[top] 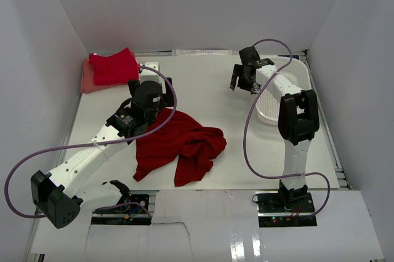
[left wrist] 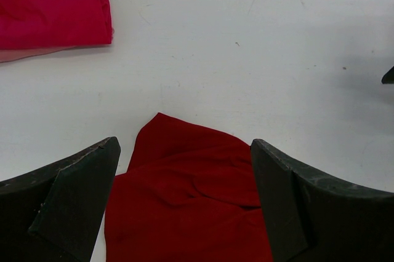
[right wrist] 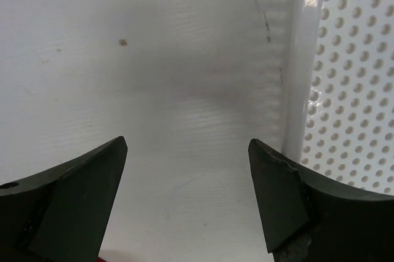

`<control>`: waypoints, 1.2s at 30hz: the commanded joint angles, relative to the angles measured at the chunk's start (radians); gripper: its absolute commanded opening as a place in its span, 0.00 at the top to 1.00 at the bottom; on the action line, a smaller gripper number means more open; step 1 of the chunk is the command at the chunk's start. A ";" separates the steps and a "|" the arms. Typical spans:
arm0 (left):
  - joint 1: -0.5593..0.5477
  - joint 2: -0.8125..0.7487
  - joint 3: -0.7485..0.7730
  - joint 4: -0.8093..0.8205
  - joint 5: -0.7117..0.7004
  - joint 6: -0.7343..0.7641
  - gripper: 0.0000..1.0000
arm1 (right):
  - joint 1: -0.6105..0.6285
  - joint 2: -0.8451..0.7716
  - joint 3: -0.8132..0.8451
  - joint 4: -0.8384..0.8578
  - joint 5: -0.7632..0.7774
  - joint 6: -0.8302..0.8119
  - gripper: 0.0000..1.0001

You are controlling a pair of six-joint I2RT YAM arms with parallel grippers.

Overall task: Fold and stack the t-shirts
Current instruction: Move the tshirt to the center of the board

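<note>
Left claw hangs wide open and empty high above the crumpled deep red cloth t-shirt on the white bench, and your right claw gapes empty too, so pinch a single-layer edge and spread it flat before folding.

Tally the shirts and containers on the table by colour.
Deep red: 2, the folded t-shirt and the crumpled t-shirt
Salmon-pink: 1, the bottom t-shirt under the folded one
White: 1, the basket
Total: 4 visible; the stack may hide more.
</note>
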 commanded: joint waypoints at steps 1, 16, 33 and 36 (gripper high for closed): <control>0.006 -0.029 0.034 -0.006 -0.003 -0.004 0.02 | -0.018 -0.051 -0.067 -0.034 0.043 -0.054 0.14; 0.006 -0.024 0.034 -0.008 -0.006 -0.006 0.02 | -0.135 -0.071 -0.106 -0.043 0.042 -0.219 0.14; 0.006 -0.004 0.034 -0.011 -0.014 -0.003 0.02 | -0.263 0.126 0.127 0.041 -0.052 -0.287 0.08; 0.007 -0.003 0.033 -0.009 -0.015 -0.003 0.02 | -0.279 0.159 0.180 0.043 -0.070 -0.293 0.08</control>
